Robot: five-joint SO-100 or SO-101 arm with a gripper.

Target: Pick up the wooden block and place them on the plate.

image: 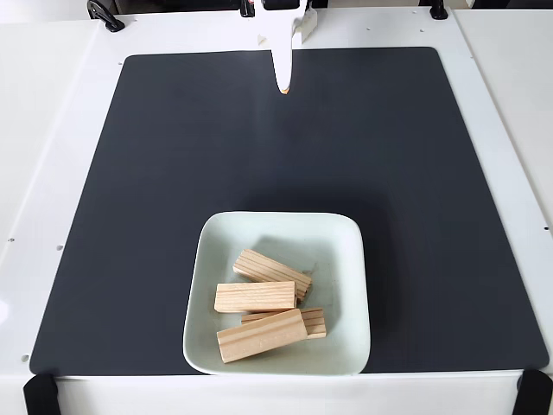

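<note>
Blocks: four counted, all inside the plate (346,259), none on the mat (173,173). Block 1 (272,273) lies uppermost in the fixed view, angled down to the right. Block 2 (254,296) lies just below it, nearly level, its right end touching or overlapping block 1. Block 3 (260,335) lies nearest the plate's lower rim, tilted up to the right. Block 4 (313,321) is mostly hidden under blocks 2 and 3; only its right end shows. One plate, sitting at the mat's lower middle. One gripper (283,85) at the top edge, well apart from the plate, its white fingers pointing down, drawn together with no gap visible, holding nothing.
</note>
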